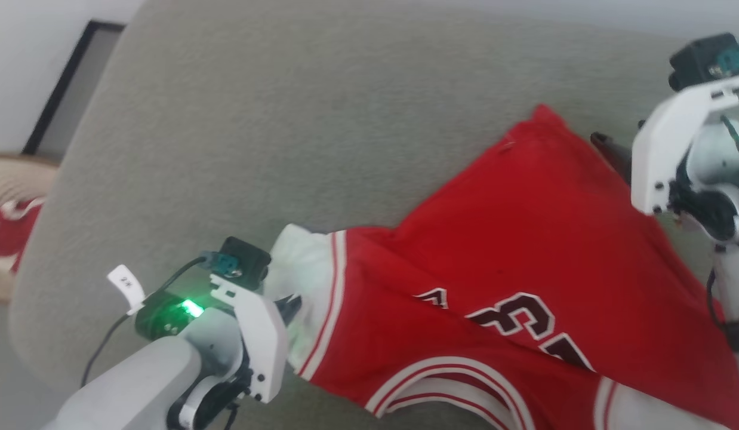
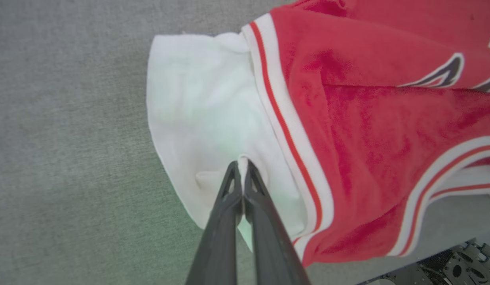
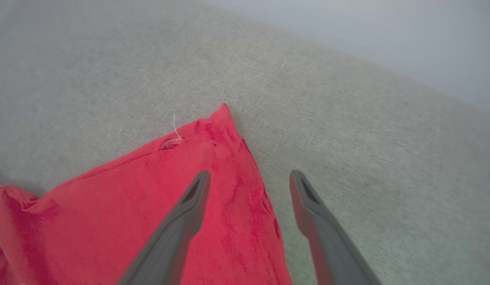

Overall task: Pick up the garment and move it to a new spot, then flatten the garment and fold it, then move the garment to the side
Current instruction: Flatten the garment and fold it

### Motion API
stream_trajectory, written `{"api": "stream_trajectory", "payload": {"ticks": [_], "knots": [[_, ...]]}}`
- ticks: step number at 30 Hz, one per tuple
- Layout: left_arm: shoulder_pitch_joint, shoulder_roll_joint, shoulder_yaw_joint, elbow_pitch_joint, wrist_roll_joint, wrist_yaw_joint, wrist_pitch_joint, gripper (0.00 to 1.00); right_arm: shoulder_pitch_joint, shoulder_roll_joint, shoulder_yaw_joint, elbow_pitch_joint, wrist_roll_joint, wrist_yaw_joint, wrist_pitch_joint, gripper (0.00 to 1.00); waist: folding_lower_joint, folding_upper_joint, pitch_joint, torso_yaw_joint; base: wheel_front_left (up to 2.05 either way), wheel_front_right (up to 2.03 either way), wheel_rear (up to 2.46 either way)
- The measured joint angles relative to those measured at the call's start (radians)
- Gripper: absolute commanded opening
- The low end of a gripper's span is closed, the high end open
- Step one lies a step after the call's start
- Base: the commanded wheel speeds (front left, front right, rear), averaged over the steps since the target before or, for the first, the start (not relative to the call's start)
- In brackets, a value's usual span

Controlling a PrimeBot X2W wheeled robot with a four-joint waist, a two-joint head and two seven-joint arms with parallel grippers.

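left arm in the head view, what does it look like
Pale grey forearm, white bracket, black wrist camera with teal plug, green light, black cable with a white tag. The left end effector has two long dark grey tapered fingers. The right end effector looks alike.

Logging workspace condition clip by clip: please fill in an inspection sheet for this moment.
Surface: grey-green cloth-covered table top.
Job's things: red "23" basketball shirt lying rumpled, print up, white sleeve toward the left arm.
Clutter: red and white cloth on a tan ribbed object at the far left, off the table.
Grippers: left end effector shut, pinching the white sleeve; right end effector open, one finger over red fabric, the other over the table.
Cables: black cable with a white tag at the left wrist.
Surroundings: white wall, dark-framed panel.
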Motion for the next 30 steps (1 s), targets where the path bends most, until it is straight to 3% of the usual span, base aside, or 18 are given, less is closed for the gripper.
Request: {"api": "stream_trajectory", "payload": {"ticks": [12, 19, 20, 21, 30], "knots": [[-0.061, -0.093, -0.02, 0.103, 0.009, -0.07, -0.035, 0.0, -0.226, -0.101, 0.295, 0.366, 0.083, 0.0, 0.1, 1.0, 0.0, 0.0, 0.071, 0.125, 0.0, 0.0, 0.0], [-0.075, -0.118, -0.021, 0.158, 0.007, -0.096, -0.054, 0.0, -0.302, -0.116, 0.381, 0.488, 0.141, 0.0, 0.156, 1.0, 0.0, 0.0, 0.084, 0.148, 0.0, 0.0, 0.0], [-0.076, -0.119, -0.021, 0.165, 0.007, -0.1, -0.055, 0.0, -0.311, -0.117, 0.4, 0.494, 0.146, 0.0, 0.16, 0.37, 0.0, 0.0, 0.084, 0.148, 0.0, 0.0, 0.0], [-0.077, -0.121, -0.021, 0.172, 0.007, -0.101, -0.056, 0.0, -0.314, -0.12, 0.416, 0.495, 0.155, 0.0, 0.159, 0.0, 0.0, 0.0, 0.082, 0.148, 0.0, 0.0, 0.0], [-0.145, -0.085, 0.01, 0.205, -0.004, -0.123, -0.04, 0.0, -0.342, -0.136, 0.493, 0.509, 0.223, 0.0, 0.051, 0.0, 0.0, 0.0, 0.053, 0.1, 0.0, 0.0, 0.0]]}}
